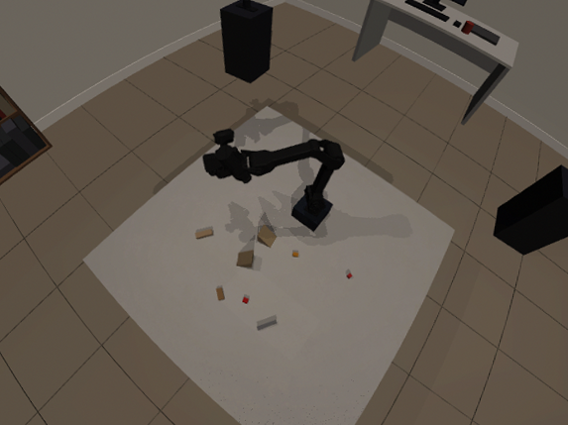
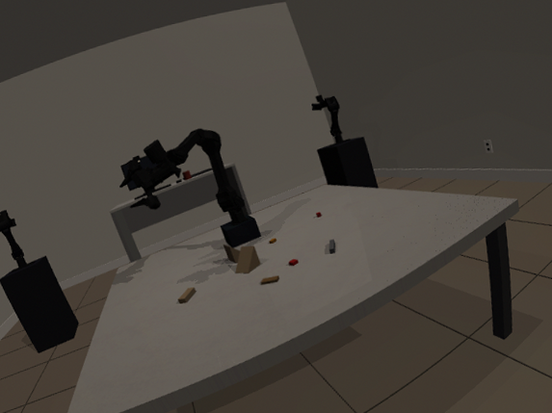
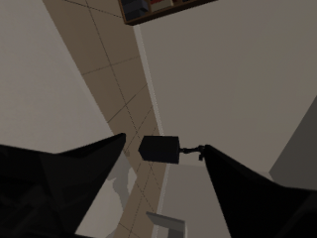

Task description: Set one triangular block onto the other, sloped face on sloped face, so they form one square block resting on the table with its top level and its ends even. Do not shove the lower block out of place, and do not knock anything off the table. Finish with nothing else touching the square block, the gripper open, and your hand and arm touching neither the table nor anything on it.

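Two brown triangular blocks rest on the table, close together in front of the arm's base. One block (image 1: 244, 259) (image 2: 249, 259) is nearer the table's middle. The other block (image 1: 267, 236) (image 2: 231, 253) is nearer the arm's base and partly hidden behind the first in the exterior view. They are not stacked; a small gap shows between them in the top view. My gripper (image 2: 127, 194) (image 3: 164, 143) is open and empty, raised high above the table and off to one side of the blocks. The wrist view shows no block.
The white table (image 1: 166, 266) (image 2: 179, 352) also holds a light wooden piece (image 1: 204, 232) (image 2: 186, 295), a brown piece (image 1: 220, 293) (image 2: 270, 279), a grey bar (image 1: 266, 322) (image 2: 332, 246), an orange piece (image 1: 295, 254) (image 2: 272, 241) and two small red pieces (image 1: 244, 300) (image 1: 349, 275).
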`<state>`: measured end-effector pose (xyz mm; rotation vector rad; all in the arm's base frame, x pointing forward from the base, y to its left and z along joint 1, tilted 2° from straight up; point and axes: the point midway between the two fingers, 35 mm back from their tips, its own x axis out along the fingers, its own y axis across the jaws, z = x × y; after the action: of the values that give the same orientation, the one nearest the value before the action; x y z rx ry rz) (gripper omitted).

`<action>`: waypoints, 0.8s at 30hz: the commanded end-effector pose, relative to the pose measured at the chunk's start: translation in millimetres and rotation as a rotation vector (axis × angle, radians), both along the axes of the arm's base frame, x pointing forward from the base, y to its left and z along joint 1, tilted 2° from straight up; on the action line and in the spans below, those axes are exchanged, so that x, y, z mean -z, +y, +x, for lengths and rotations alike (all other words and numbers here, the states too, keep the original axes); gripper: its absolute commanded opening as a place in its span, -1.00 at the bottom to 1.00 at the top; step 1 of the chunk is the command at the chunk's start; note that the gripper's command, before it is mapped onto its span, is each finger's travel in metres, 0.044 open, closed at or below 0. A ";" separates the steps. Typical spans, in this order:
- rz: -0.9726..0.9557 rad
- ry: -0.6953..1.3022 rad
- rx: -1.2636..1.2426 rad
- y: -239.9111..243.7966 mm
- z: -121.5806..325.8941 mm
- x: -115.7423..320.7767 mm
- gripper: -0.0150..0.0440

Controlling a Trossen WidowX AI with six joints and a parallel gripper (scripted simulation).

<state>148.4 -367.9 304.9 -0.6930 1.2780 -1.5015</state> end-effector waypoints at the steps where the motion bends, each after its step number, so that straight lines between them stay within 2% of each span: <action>1: 0.003 -0.007 -0.007 -0.1 2.4 1.4 0.95; 7: 0.166 -0.248 -0.198 12.2 75.9 52.7 1.00; 13: 0.453 -0.510 -0.268 57.3 143.7 115.1 1.00; 18: 0.732 -0.684 -0.181 114.7 181.1 163.3 1.00; 24: 1.036 -0.800 0.106 198.3 200.7 208.9 1.00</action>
<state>343.8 -201.1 109.3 0.4487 1.1536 -0.8319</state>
